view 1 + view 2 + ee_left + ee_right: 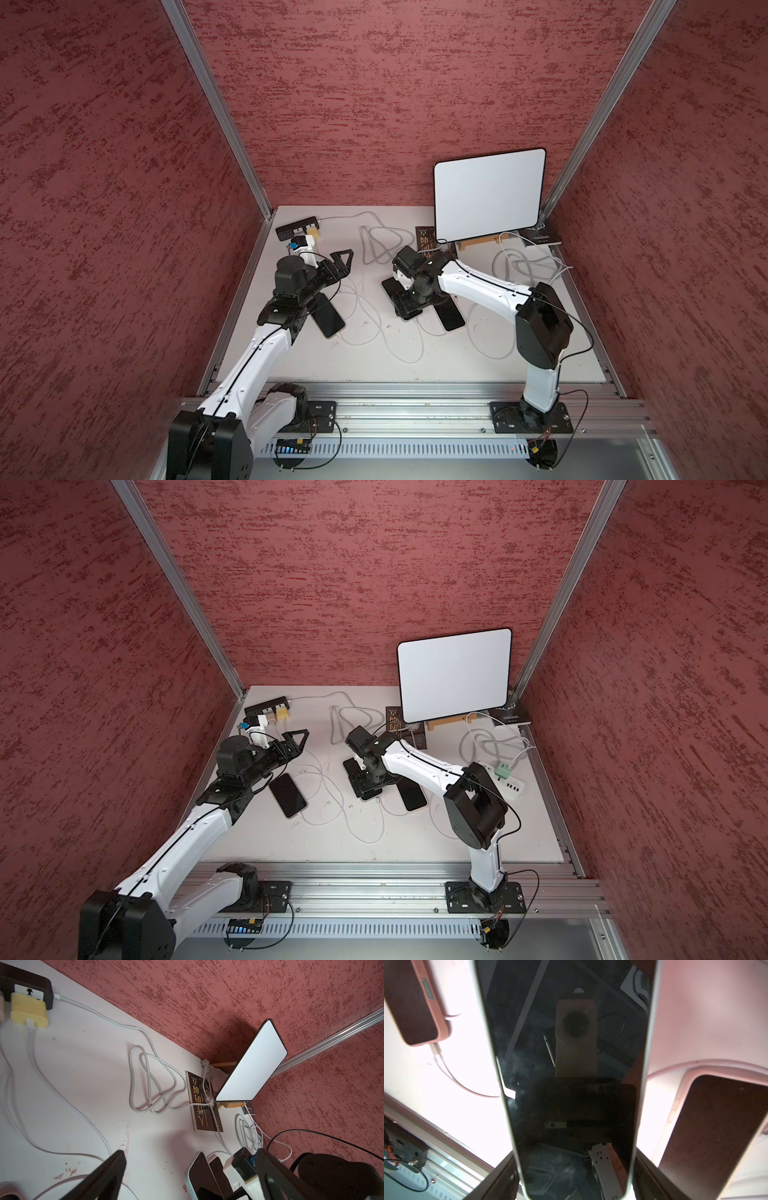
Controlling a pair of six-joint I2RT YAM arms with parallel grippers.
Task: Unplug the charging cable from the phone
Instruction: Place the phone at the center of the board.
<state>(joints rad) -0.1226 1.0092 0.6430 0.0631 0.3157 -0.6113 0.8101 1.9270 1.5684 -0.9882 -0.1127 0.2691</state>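
Two dark-screened phones lie on the white table [365, 357], and a third, the middle one, is held up off it. My right gripper [405, 308] [575, 1180] points down at the middle phone [390, 286] [571, 1064], with its fingers [500, 1180] pressed against the phone's two long edges near its front end. A white charging cable [422, 345] trails from under that gripper toward the table's front; its plug is hidden. My left gripper [344, 262] [193, 1167] hovers open and empty above the table's left side, apart from the phone [199, 1176].
A left phone [328, 318] and a right phone [451, 318] also have cables. At the back are a black power strip [297, 227] with a yellow adapter [29, 1009], coiled cords [380, 245], a book [426, 239], a propped tablet [488, 195] and a white strip [505, 773].
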